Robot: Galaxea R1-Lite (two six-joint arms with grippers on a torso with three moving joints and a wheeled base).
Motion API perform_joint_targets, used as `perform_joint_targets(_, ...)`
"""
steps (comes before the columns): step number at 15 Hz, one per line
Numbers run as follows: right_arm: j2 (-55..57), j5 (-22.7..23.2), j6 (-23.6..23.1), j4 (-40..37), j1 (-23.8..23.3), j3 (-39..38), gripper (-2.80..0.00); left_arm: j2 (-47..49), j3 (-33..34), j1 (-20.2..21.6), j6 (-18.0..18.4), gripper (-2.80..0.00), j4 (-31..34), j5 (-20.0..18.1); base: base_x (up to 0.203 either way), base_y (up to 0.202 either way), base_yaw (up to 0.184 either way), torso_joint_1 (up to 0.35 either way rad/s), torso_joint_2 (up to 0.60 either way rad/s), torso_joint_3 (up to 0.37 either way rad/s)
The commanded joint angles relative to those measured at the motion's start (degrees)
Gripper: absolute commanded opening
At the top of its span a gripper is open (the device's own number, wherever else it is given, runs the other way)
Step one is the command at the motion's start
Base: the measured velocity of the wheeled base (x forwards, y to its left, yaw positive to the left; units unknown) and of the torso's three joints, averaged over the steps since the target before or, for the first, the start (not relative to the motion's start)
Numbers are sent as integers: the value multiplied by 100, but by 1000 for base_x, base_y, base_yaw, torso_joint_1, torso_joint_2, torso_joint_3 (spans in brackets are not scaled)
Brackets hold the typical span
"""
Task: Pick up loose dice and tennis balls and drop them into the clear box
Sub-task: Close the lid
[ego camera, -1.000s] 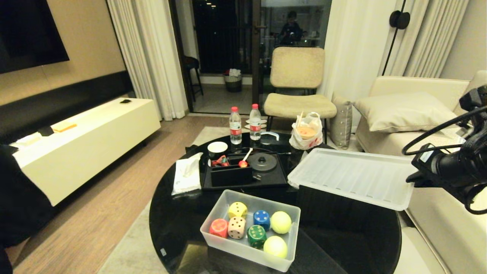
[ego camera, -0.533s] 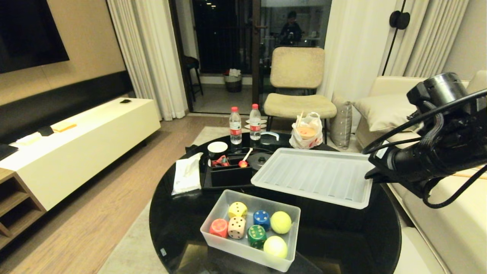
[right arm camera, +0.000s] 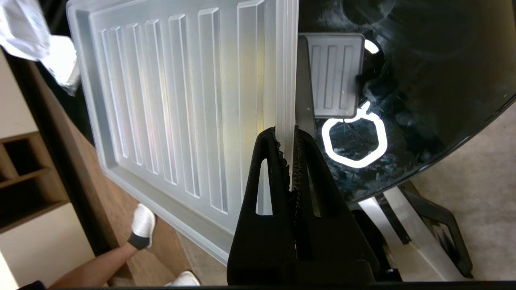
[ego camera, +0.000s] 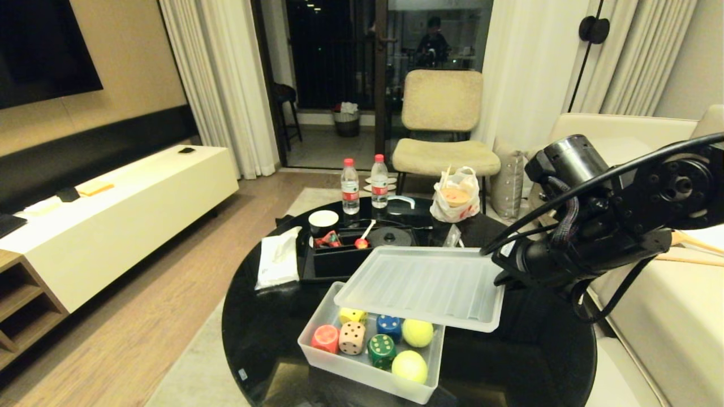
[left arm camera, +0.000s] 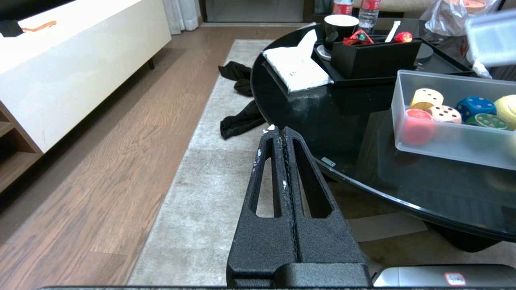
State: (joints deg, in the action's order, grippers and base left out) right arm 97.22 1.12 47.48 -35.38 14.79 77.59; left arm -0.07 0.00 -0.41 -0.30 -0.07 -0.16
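Note:
The clear box stands near the front of the round black table. Inside lie red, tan, green and blue dice, a yellow die half under the lid, and two tennis balls. My right gripper is shut on the rim of the ribbed lid, which hangs level above the box's far side. My left gripper is shut and empty, low beside the table over the rug.
Behind the box stand a black tray with a black box, a tissue pack, a cup, two water bottles and a plastic bag. A sofa is at the right. A person's leg and shoes are by the table.
My right arm has swung left with the lid, from over the table's right side to above the box's far edge. A dark shape at the left edge is gone.

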Motion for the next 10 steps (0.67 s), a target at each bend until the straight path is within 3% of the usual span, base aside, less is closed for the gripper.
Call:
perform_joint_targets(1, 177, -18, 28, -15, 181, -90, -280, 7, 9, -2, -6, -280, -1, -1, 0, 0, 0, 0, 0, 0)
perform_joint_targets(10, 618, -55, 49, 181, 493, -55, -280, 7, 9, 5, -6, -280, -1, -1, 0, 0, 0, 0, 0, 0)
